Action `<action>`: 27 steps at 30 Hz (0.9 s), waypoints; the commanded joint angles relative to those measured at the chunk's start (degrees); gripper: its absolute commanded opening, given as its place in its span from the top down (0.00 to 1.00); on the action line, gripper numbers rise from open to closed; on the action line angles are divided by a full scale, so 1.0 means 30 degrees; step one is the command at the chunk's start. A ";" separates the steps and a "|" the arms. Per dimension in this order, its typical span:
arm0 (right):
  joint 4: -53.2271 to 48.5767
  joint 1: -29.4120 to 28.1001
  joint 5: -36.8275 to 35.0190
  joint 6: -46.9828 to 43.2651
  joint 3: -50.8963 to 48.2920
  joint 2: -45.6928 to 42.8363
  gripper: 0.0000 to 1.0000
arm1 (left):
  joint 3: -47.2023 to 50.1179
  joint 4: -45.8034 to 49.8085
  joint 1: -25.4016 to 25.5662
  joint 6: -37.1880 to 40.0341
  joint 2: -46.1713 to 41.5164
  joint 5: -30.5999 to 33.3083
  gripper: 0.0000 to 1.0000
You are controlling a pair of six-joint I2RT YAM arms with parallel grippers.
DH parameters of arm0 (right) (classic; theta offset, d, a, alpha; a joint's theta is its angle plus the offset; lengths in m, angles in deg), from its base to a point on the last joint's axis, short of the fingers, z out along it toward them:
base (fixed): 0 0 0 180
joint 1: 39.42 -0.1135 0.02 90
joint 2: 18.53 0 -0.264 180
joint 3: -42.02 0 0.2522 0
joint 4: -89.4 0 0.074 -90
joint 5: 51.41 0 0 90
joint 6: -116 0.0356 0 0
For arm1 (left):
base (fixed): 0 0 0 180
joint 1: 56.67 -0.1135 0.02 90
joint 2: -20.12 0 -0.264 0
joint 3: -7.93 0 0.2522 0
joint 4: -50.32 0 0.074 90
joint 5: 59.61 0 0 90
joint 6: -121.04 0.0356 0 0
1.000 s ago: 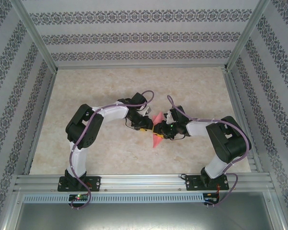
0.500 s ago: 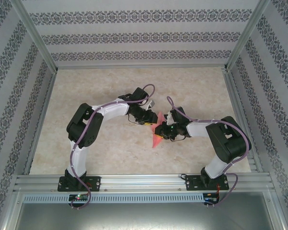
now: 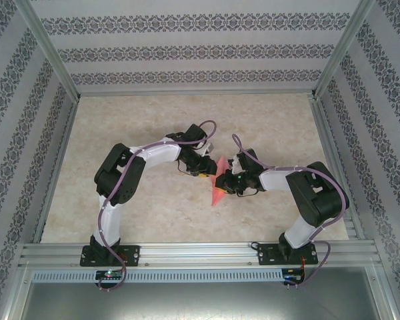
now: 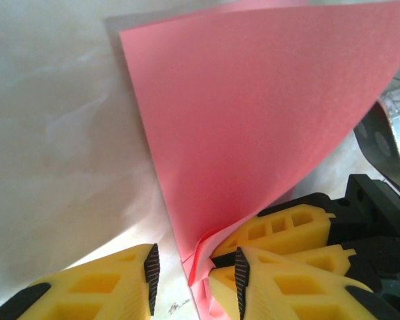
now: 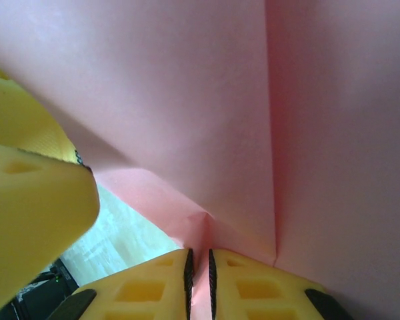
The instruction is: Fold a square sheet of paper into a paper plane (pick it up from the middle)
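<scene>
The sheet of paper is pink-red, partly folded into a pointed shape, and hangs between the two grippers over the middle of the table. My right gripper is shut on it; in the right wrist view its jaws pinch a creased fold of the paper. My left gripper is open. In the left wrist view the paper has its lower folded edge between the spread left jaws, close to the right pad and not clamped. The right gripper's fingers sit just behind.
The beige marbled table is ringed by an aluminium frame and patterned walls. Both arms bend inward and meet at the centre, fingers nearly touching. A left finger shows at the left of the right wrist view.
The right gripper's jaws have closed onto the paper. The left gripper has shifted slightly toward the back of the table. The paper has barely moved.
</scene>
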 commanded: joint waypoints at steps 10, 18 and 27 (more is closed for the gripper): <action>-0.0343 0.0312 0.0041 -0.0307 -0.0502 -0.0535 0.80 | 0.0002 0.0133 0.0454 0.0318 0.0013 0.0046 0.77; -0.0456 0.0352 0.0064 -0.0505 -0.0615 -0.0715 0.76 | -0.1060 0.0543 0.0454 0.0751 0.0830 -0.0104 0.88; -0.0894 0.0351 0.0098 -0.1157 -0.0553 -0.0742 0.76 | -0.1957 0.0390 0.0456 0.0932 0.1692 -0.0493 0.90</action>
